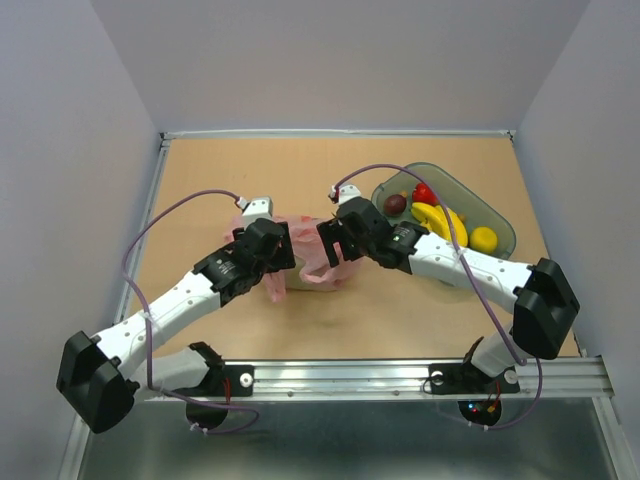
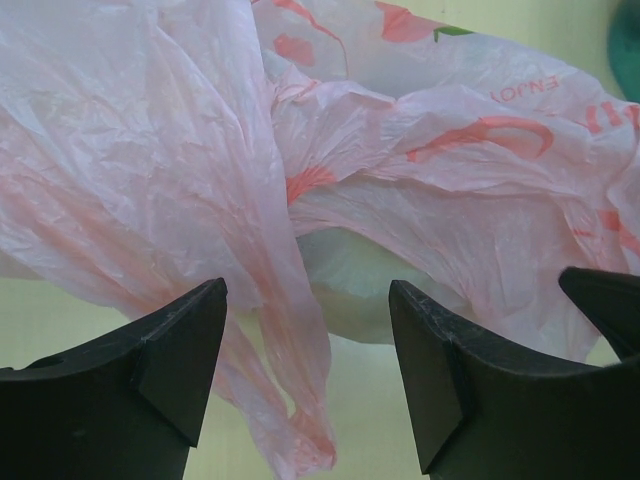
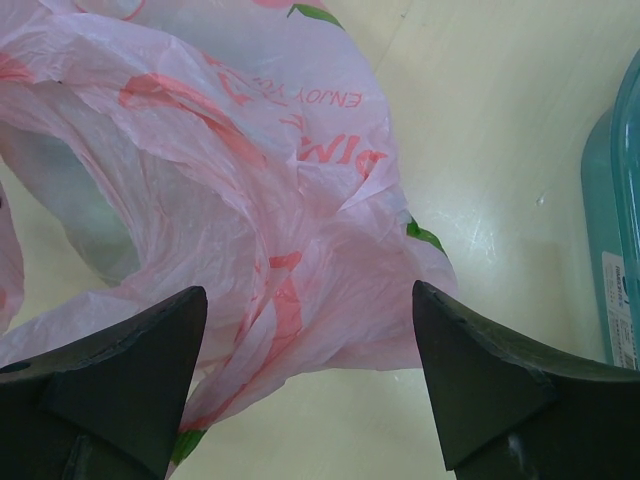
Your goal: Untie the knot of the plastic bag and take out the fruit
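The left gripper (image 1: 281,262) is hovering at the left side of the plastic bag (image 1: 300,232), its jaws standing wide apart and clamping nothing. In the left wrist view the left gripper (image 2: 308,295) is facing the plastic bag (image 2: 450,190) closely. A long crumpled pink strip (image 2: 285,400) is hanging down between the two fingers, nearer the left one. It may be a tail of the knot, though the view is too close to be sure.

The right gripper (image 1: 336,246) is reaching in from the opposite side, also spread open with nothing pinched. Seen from the right wrist, the right gripper (image 3: 308,292) is sitting just above a bulge of the plastic bag (image 3: 250,170), and the printed film is filling the gap between the fingers.

The bag is lying on the table (image 1: 400,320) near its middle, loose beneath the two grippers. A pale rounded shape (image 2: 360,290) is showing through the plastic, probably some of the fruit. To the right, well apart from the bag, a green tray (image 1: 503,222) is holding bananas (image 1: 440,220), a red fruit (image 1: 424,193), a dark round fruit (image 1: 396,204) and a yellow fruit (image 1: 483,239).
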### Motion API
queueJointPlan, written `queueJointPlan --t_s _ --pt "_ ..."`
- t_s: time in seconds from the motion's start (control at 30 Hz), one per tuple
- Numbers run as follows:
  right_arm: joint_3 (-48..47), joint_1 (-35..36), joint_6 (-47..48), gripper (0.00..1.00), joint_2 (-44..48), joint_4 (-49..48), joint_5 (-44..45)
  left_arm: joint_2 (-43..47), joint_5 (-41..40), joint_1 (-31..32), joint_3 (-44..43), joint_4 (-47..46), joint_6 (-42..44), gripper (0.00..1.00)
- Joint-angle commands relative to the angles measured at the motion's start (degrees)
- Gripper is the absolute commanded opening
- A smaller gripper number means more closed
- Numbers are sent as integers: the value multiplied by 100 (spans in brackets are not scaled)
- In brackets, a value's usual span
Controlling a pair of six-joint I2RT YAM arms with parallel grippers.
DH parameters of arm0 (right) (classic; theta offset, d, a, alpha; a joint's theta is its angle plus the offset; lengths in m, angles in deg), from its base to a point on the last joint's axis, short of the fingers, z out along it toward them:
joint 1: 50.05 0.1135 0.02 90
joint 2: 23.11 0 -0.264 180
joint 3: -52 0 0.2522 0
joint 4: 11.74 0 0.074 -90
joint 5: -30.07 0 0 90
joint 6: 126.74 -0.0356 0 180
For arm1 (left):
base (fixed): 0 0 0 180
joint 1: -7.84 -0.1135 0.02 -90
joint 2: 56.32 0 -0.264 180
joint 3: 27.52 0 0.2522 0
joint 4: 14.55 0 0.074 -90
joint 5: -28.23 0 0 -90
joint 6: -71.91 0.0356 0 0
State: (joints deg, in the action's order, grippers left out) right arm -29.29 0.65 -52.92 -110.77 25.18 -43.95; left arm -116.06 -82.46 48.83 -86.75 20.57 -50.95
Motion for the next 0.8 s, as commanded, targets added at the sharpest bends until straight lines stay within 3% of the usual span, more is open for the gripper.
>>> queueJointPlan --t_s 0.0,0.27,0.53,0.67,0.77 --pt "38 37 -113 88 214 -39 -87 -292 -804 110 29 -124 -229 77" --pt "389 28 -253 88 486 -39 -192 -301 -2060 111 144 -97 -423 73" --pt "1039 28 -579 87 943 -39 -333 -696 -2159 -91 82 -413 -151 68" --pt "1329 28 -684 87 1093 -48 -324 -802 -2159 -302 74 -537 68 59" --pt "1540 37 -754 81 1172 -48 -298 -793 -2063 -521 65 -668 358 39"
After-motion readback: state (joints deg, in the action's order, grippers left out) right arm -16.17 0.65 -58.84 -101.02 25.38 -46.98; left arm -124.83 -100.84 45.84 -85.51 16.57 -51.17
